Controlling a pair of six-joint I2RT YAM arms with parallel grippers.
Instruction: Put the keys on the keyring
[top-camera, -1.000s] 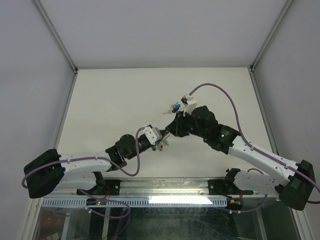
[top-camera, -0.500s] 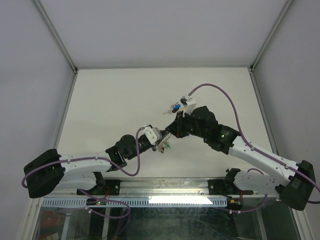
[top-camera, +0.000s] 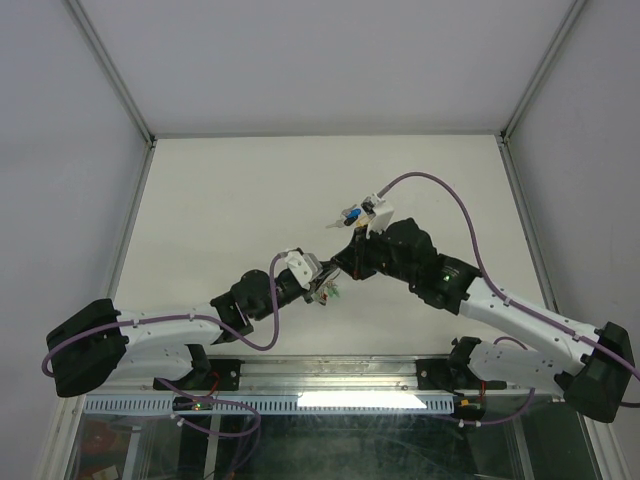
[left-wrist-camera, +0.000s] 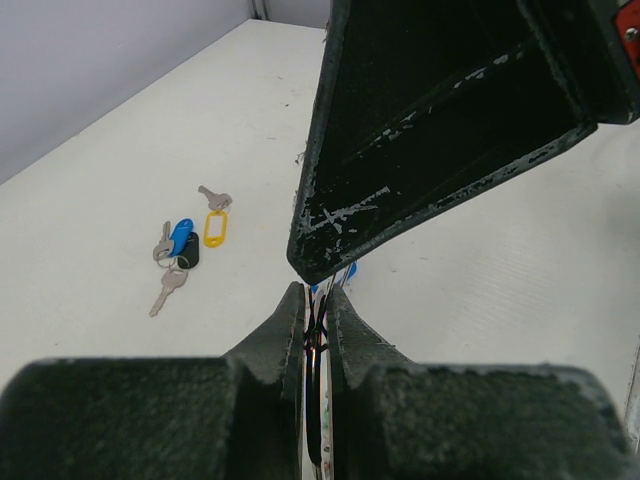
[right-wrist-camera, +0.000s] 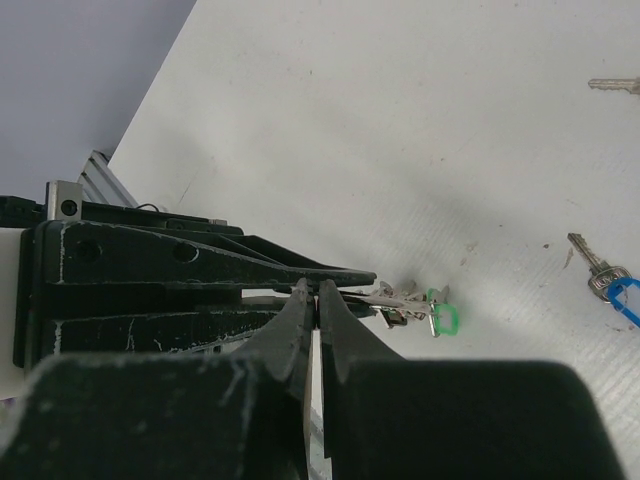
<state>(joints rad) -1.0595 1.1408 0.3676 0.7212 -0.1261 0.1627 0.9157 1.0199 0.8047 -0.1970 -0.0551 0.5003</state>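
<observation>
The keyring (right-wrist-camera: 410, 298), a small bunch of keys with a green-headed one (right-wrist-camera: 443, 320), hangs above the table between both grippers. My left gripper (left-wrist-camera: 315, 296) is shut on its thin wire (left-wrist-camera: 318, 325). My right gripper (right-wrist-camera: 317, 292) comes from the opposite side, its fingertips pinched on the same bunch right at the left fingers (right-wrist-camera: 200, 265). In the top view the bunch (top-camera: 332, 290) sits where the two grippers meet. The loose keys lie on the table behind: a blue-headed one (left-wrist-camera: 181, 235), a yellow-headed one (left-wrist-camera: 215, 227) and a silver one (left-wrist-camera: 168, 290); in the top view (top-camera: 349, 214) they are partly hidden by the right wrist.
The right gripper's dark finger (left-wrist-camera: 450, 120) fills the upper right of the left wrist view. Another silver key (right-wrist-camera: 612, 85) and a blue-headed key (right-wrist-camera: 620, 295) lie at the right edge of the right wrist view. An aluminium rail (top-camera: 330, 372) runs along the white table's near edge.
The right gripper has closed from slightly open to shut, the right arm has shifted very slightly, and both grippers stay together on the key bunch in the same place.
</observation>
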